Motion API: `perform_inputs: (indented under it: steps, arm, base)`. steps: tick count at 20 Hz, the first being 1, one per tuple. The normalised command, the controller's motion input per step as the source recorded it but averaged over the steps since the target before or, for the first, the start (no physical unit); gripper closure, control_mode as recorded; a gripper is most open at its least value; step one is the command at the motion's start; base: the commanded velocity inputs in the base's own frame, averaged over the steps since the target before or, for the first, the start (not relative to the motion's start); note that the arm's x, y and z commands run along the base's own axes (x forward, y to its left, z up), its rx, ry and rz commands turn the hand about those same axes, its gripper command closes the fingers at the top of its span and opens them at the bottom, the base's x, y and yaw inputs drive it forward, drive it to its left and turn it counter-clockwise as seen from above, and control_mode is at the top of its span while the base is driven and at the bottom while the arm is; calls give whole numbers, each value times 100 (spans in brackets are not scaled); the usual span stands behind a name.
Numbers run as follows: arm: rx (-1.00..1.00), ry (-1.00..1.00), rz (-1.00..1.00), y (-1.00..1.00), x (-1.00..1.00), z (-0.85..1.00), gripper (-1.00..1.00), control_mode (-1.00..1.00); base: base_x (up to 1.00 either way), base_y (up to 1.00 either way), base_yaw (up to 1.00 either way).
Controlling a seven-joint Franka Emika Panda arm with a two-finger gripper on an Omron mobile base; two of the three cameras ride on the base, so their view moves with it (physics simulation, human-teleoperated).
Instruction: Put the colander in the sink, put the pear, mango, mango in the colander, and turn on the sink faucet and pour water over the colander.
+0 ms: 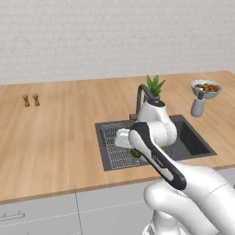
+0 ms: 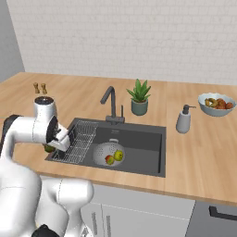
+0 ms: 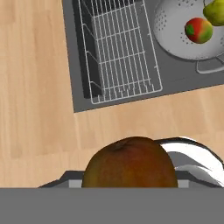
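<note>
A: The gripper [image 2: 55,144] is holding the second mango [image 3: 130,162] between its fingers, hovering over the counter edge.

B: It should be carrying it toward two o'clock and releasing low over the colander [image 3: 189,30], where the pear [image 3: 215,11] and first mango [image 3: 198,29] are sitting in the sink [image 3: 175,78].

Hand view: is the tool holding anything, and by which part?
Seemingly yes: a mango, brown-green, sits right at the tool, above the counter. Its sides, where the grip would be, are hidden, so the exact hold cannot be told.
</note>
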Motion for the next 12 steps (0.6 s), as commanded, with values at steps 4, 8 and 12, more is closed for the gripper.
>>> perform_inputs:
  steps: [4,8,12]
  arm:
    - [17,-1,15,-100,0,8,100,-100]
    - [23,-3,18,-100,15,0,100,-100]
    - [20,-4,14,-90,47,0,100,-100]
  base:
    - [0,0,0]
    - [0,0,0]
    - [0,0,0]
